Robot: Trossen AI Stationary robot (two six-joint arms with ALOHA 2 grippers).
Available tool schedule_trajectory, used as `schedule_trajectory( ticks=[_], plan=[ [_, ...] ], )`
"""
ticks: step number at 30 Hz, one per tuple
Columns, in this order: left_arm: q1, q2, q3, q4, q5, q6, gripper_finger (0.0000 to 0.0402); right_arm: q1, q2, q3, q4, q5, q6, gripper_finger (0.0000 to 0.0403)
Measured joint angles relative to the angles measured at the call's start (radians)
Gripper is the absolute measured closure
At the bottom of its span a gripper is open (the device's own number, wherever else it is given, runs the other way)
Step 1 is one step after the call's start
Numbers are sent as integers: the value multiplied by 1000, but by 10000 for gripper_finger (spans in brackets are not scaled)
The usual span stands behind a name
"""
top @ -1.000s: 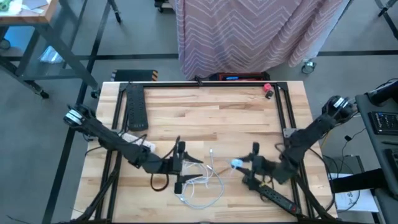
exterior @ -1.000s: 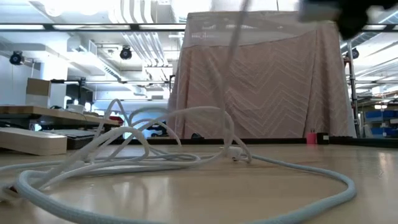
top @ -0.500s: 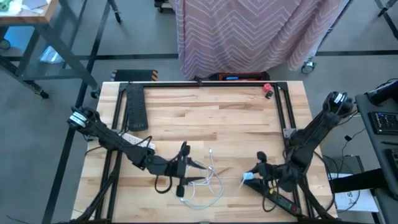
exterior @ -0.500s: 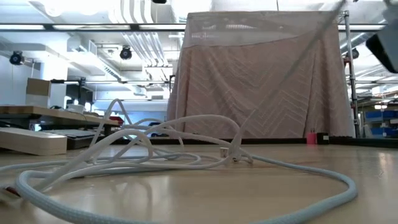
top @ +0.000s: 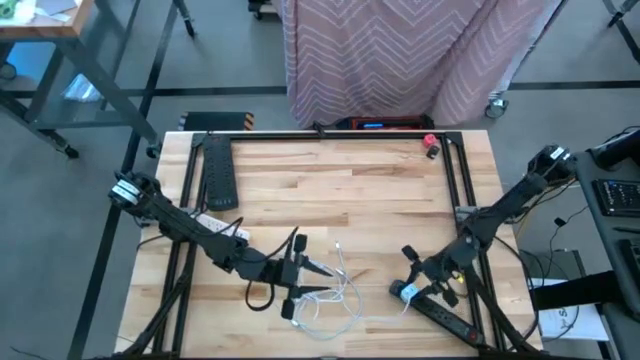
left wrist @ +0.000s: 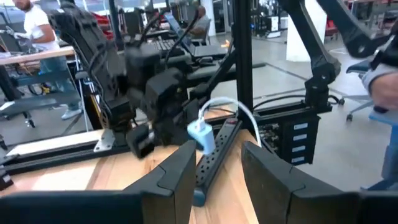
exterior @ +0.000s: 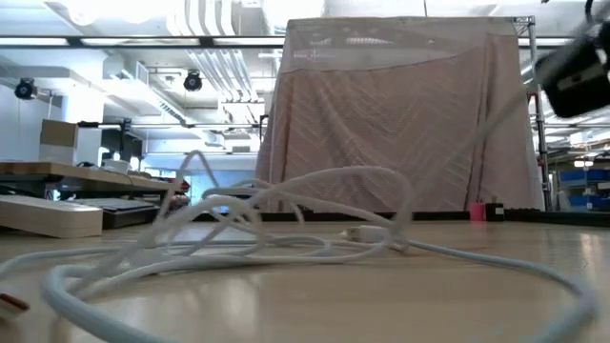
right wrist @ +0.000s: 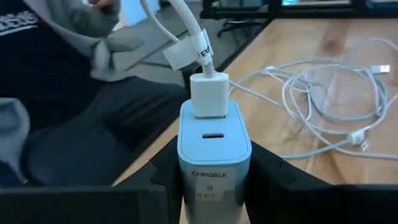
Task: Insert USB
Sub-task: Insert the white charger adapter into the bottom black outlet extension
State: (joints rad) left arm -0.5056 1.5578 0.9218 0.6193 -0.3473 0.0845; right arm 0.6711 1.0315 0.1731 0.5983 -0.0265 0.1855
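Note:
My right gripper (top: 408, 290) is shut on a light blue charger block (right wrist: 214, 146) near the table's front right. A white USB plug (right wrist: 208, 96) sits in the block's free end, and its white cable (top: 335, 290) runs off to a loose coil on the wood. A black power strip (top: 450, 318) lies just beyond the block, along the front right edge. My left gripper (top: 305, 270) hovers level over the coil; its fingers (left wrist: 180, 174) stand apart with nothing between them. My right gripper pinches the charger block by its two side faces (right wrist: 186, 155) between the two fingers. The end with the USB plug sticks out past the fingertips. The fingers slant slightly down toward the table's near left. The block hangs clear of the wood (left wrist: 200, 134), over the power strip.
A second black power strip (top: 218, 172) lies at the far left and a small red object (top: 430, 143) at the far right corner. A white block (top: 215, 225) sits under my left arm. Black frame rails edge the table. People sit beyond the right side.
My right gripper has carried the charger block toward the table's near right corner and down, over to the power strip, turning as it went. The cable has trailed after it, and the coil's loops on the table have shifted.

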Motion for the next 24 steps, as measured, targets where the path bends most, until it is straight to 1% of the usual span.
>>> schedule_trajectory(
  ticks=[4,8,13,18,24],
  plan=[
    [15,0,0,28,0,0,287,-61,18,-61,79,-116,-59,297],
    [39,0,0,44,0,-7,288,-104,32,-84,130,-229,-142,297],
    [75,0,0,44,-1,-30,288,-126,78,-106,234,-299,-269,297],
    [102,0,0,43,-1,-75,288,-174,162,-111,290,-385,-363,297],
    [122,0,0,44,-9,-98,288,-244,309,-112,448,-503,-359,297]
  ],
)
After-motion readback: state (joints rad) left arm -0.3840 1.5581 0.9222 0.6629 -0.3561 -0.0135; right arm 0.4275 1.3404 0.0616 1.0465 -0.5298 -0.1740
